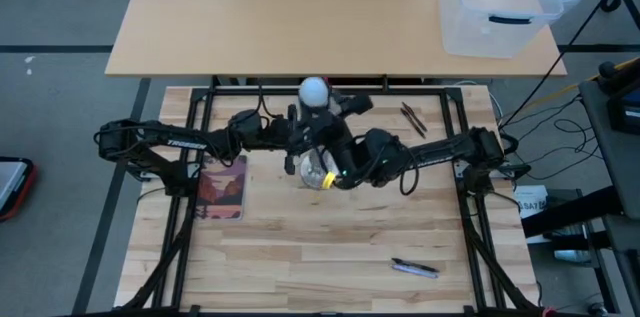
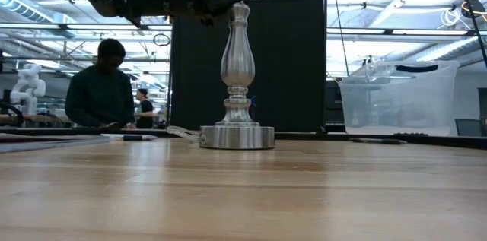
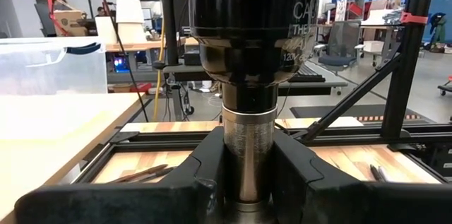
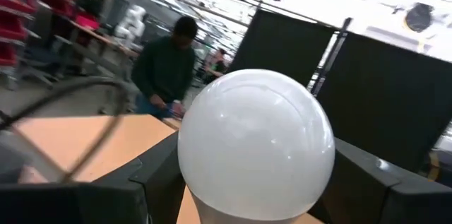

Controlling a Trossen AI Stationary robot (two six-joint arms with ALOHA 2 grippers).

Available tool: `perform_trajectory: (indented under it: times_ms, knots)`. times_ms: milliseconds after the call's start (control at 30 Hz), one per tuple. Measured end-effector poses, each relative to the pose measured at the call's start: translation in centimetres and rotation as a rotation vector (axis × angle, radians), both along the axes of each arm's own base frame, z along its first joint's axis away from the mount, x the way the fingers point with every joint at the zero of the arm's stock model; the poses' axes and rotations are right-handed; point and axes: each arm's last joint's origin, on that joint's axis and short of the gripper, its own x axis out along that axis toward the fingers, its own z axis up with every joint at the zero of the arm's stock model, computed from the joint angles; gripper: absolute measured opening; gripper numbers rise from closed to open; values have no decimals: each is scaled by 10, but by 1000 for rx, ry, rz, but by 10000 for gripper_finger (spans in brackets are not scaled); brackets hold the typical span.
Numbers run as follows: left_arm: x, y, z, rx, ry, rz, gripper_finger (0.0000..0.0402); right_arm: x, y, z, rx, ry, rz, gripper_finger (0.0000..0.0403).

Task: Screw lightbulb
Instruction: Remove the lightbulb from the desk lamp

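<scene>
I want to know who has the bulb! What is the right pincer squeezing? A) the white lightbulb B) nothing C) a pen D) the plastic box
A: in the right wrist view the right pincer has a dark finger on each side of the round white lightbulb.

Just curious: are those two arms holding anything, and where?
Left pincer clamps the socket stand's neck; right pincer grips the lightbulb's globe.
</scene>
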Motion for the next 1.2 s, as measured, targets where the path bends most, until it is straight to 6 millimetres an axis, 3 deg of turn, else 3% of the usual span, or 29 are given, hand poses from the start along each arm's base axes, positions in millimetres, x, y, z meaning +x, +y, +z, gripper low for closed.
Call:
perform_trajectory:
  times_ms: [267,433,833,1200]
  knots:
    - [0,0,1,-2,-10,7,73,-18,-31,21,21,96,-135,256]
    - [0,0,1,-5,-15,9,86,-25,-54,19,73,172,-189,256]
    - [0,0,0,-31,-25,19,191,-59,-128,-17,421,185,-98,256]
    - [-15,-6,11,-61,29,-50,274,-81,-168,-46,757,288,-38,256]
